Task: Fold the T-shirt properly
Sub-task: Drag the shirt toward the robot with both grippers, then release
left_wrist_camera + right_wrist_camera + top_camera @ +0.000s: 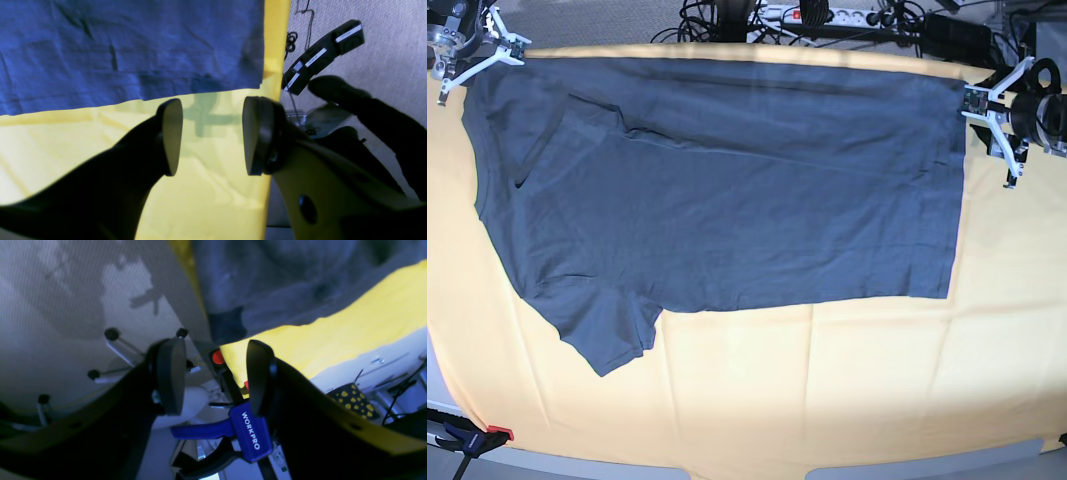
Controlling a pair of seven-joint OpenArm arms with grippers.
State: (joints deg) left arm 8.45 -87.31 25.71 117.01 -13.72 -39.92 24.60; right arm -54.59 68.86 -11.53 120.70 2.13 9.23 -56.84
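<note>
The slate blue-grey T-shirt [727, 190] lies spread flat on the yellow table cloth [827, 380], hem to the right and one sleeve sticking out at the lower left. The other sleeve looks folded onto the body at the upper left. My left gripper [989, 125] is open and empty beside the far right hem corner. In the left wrist view it [210, 133] hovers over the cloth [206, 193], just short of the shirt's edge [126, 50]. My right gripper [477, 58] is open and empty at the far left corner. In the right wrist view it [215, 376] is near the shirt [283, 283].
A blue WORKPRO clamp [247, 430] grips the table's edge; it also shows at the front left corner in the base view [467, 438]. Cables and a power strip [827, 15] lie behind the table. A black device with white labels [320, 55] lies on the carpet.
</note>
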